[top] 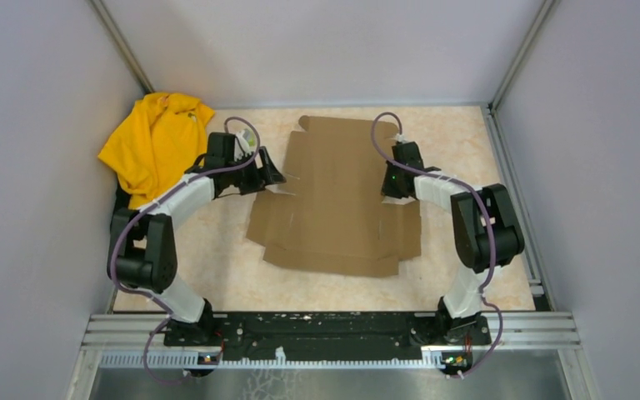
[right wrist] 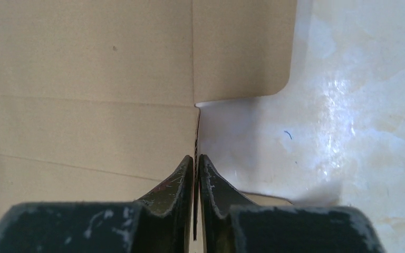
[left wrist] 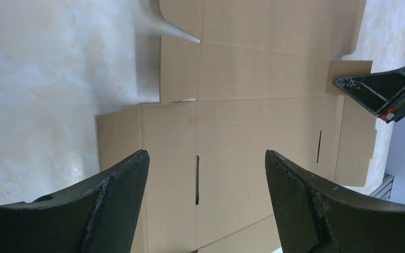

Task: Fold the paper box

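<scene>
The paper box (top: 337,200) lies spread out, unfolded, on the table (top: 217,258), its near edge toward my bases. At the box's right edge my right claw (right wrist: 196,158) is pinched tight on a thin edge of the cardboard, which runs between my fingers. Over the box's left edge my left claw (left wrist: 205,155) hangs spread wide, gripping nothing. Beyond the box's far left corner a yellow cloth (top: 154,142) lies heaped.

Left gripper (left wrist: 205,154) jaws wide apart; right gripper (right wrist: 196,157) pinched closed.
</scene>
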Motion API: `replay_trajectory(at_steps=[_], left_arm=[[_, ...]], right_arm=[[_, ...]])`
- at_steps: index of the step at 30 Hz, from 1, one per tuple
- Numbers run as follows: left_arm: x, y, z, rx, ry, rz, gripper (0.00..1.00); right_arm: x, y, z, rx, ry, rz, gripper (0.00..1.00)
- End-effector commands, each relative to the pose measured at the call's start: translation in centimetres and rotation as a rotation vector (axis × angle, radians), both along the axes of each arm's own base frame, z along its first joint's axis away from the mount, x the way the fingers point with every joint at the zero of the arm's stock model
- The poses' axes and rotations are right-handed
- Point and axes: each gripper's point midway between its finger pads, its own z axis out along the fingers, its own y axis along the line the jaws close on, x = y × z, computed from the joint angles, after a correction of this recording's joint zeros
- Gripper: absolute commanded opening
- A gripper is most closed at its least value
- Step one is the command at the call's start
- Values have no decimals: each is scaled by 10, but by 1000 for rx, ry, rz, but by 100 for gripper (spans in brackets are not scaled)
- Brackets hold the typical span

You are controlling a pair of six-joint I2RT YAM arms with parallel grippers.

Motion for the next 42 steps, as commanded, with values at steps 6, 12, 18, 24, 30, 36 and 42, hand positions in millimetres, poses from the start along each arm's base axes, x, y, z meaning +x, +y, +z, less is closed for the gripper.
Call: replay_trajectory(at_steps=[6,12,18,24,30,36,42], left_arm=[[45,15,9,-20,-39,43,65],[67,23,7,50,-36,59,21],[73,46,-14,190,3,111,0],[64,47,-36,222,51,123,0],[70,38,-49,238,67,105,0],[76,18,-53,183,53,54,0],[76,-5,-55,144,36,-2,0]], right_arm=[[34,29,43,24,-146,210,44],[35,29,89,-2,-230,277,56],[39,-10,95,-47,-199,169,18],[37,-47,71,-53,-101,66,0],[30,-63,58,-124,-47,32,0],[30,-54,40,-92,-8,73,0],[29,-40,25,-28,19,116,0]])
